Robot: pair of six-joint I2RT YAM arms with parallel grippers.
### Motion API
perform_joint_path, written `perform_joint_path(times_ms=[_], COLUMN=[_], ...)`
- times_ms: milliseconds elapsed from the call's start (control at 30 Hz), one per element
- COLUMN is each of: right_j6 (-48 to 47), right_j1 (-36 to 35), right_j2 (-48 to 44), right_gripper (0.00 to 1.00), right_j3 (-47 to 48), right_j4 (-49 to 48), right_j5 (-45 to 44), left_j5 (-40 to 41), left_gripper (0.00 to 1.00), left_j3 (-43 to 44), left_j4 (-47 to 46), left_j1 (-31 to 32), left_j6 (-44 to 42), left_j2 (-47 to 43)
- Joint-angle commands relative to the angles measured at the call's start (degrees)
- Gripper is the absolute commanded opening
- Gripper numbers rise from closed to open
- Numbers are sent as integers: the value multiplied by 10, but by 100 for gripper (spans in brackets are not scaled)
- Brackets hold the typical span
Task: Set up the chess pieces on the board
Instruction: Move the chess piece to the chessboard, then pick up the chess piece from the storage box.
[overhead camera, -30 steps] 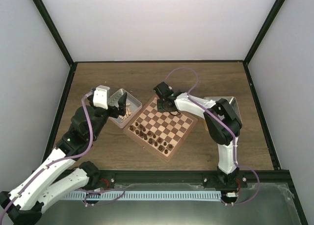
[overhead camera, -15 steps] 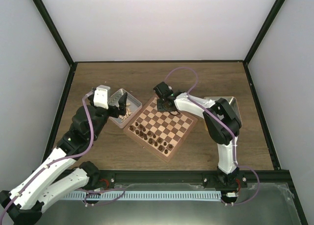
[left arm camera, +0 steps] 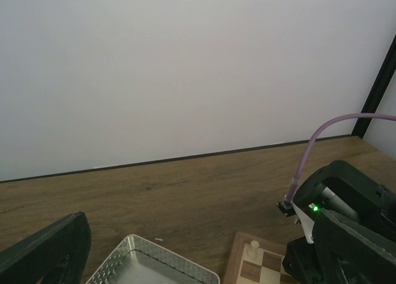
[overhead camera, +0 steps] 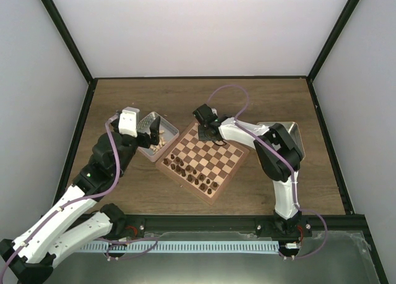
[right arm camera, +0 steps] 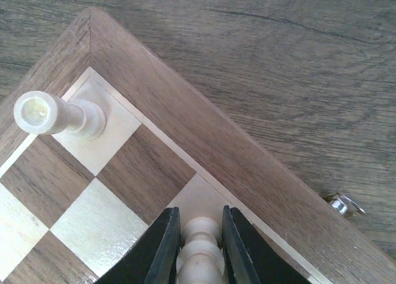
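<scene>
Narrowing over the last second, our right claw [right arm camera: 197,234] now pinches a beige piece [right arm camera: 199,254] on an edge square of the board [right arm camera: 154,92], near the corner piece [right arm camera: 55,116]; we judge it needs reseating; left claw [overhead camera: 153,128] gapes wide over the tray [overhead camera: 175,133].

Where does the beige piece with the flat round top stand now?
In the right wrist view, the flat-topped piece stands at upper left on the board's light corner square, one dark square from the second beige piece between the right fingers.

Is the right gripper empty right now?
No, the right gripper pinches a beige chess piece standing at the edge of the board.
</scene>
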State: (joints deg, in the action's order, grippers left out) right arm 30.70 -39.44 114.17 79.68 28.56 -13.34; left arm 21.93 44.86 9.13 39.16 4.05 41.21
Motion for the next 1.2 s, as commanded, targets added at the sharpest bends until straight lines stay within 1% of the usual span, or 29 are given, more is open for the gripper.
perform_joint_path(times_ms=[0, 233, 300, 367, 533, 667, 800, 867, 933, 1033, 1100, 1167], right_j6=[3, -2, 0, 5, 6, -12, -33, -42, -48, -49, -46, -44], right_j1=[5, 5, 6, 6, 6, 6, 13, 18, 23, 29, 31, 32], right_j2=[14, 8, 1, -10, -69, -126, -194, -228, -262, -305, -326, -335], right_gripper=[20, 21, 24, 30, 38, 42, 43, 43, 43, 43, 43, 43], right_j3=[-2, -2, -2, -2, -17, -48, -94, -121, -157, -203, -227, -245], right_j4=[-7, -15, -13, -11, -16, -35, -63, -79, -96, -125, -140, -150], right_j5=[-14, 10, 11, 11, 22, 52, 83, 92, 101, 123, 140, 159], left_j5=[8, 11, 11, 10, -9, 2, -1, -17, -50, -77, -88, -86], left_gripper=[100, 100, 100, 100, 100, 100, 100, 91, 77, 61, 54, 47], left_j3=[-4, -2, -3, -2, 5, 39, 59, 61, 58, 55, 62, 78], left_j4=[-1, 0, 1, 1, 8, 61, 109, 125, 135, 146, 153, 164], left_j1=[-1, -1, -1, -1, -1, -2, -19, -44, -77, -128, -161, -177], left_j6=[0, 5, 7, 11, 25, 63, 122, 165, 203, 243, 256, 261], left_j2=[1, 4, 7, 11, 28, 102, 176, 213, 245, 303, 343, 386])
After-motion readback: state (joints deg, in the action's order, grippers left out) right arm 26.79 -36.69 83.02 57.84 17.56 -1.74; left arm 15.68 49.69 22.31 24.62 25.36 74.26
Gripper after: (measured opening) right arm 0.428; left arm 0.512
